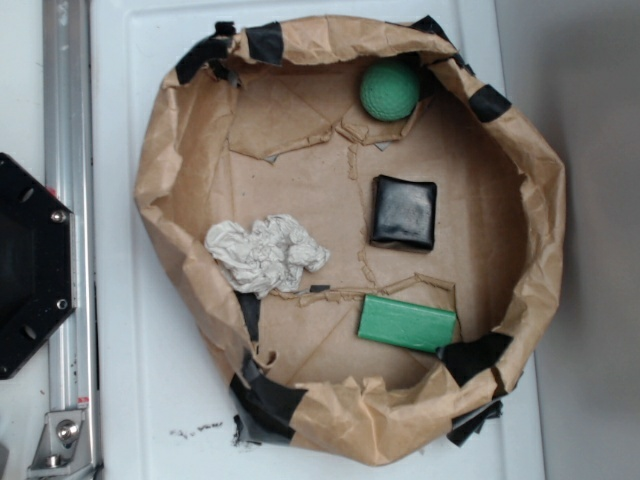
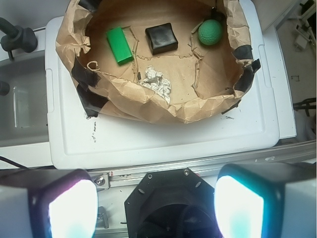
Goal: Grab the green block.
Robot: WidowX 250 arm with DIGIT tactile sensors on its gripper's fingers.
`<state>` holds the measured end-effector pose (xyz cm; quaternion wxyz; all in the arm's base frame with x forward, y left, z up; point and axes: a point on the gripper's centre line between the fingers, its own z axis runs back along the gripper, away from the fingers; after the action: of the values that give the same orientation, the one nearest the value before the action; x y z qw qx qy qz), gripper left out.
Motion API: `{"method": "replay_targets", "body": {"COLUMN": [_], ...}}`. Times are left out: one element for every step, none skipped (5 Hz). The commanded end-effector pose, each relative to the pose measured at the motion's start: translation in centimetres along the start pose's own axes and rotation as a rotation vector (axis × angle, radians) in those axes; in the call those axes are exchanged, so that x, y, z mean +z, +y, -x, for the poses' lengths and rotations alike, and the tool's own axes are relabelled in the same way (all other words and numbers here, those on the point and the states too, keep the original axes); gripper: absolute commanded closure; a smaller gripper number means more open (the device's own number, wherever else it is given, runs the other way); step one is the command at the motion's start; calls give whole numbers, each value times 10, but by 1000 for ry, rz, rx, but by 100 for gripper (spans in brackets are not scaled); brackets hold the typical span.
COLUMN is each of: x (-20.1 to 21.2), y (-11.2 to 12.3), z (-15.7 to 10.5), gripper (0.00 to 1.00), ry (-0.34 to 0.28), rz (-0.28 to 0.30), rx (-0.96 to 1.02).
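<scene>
The green block (image 1: 406, 323) lies flat on the floor of a brown paper bowl (image 1: 170, 170), near its lower right wall. In the wrist view the green block (image 2: 119, 45) lies at the bowl's far left. My gripper (image 2: 156, 208) is open and empty. Its two fingers (image 2: 73, 208) stand wide apart at the bottom of the wrist view, high above the robot's black base (image 2: 168, 208) and well short of the bowl. The gripper does not show in the exterior view.
In the bowl also lie a black square pad (image 1: 404, 212), a round dimpled green ball (image 1: 390, 90) and a crumpled white paper wad (image 1: 265, 253). The bowl stands on a white lid (image 1: 150, 380). A metal rail (image 1: 65, 150) and the black base (image 1: 30, 265) are at left.
</scene>
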<state>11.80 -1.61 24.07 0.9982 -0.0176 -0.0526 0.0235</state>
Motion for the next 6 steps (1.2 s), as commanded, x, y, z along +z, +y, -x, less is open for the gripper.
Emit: {"method": "replay_targets", "body": {"x": [0, -13, -24, -52, -86, -113], "y": [0, 2, -6, -4, 5, 4], "z": [0, -34, -80, -109, -132, -142], "gripper": [0, 0, 0, 0, 0, 0], "ry": [0, -114, -213, -234, -228, -227], "rz": [0, 4, 3, -11, 10, 60], "rx": [0, -71, -191, -249, -325, -509]}}
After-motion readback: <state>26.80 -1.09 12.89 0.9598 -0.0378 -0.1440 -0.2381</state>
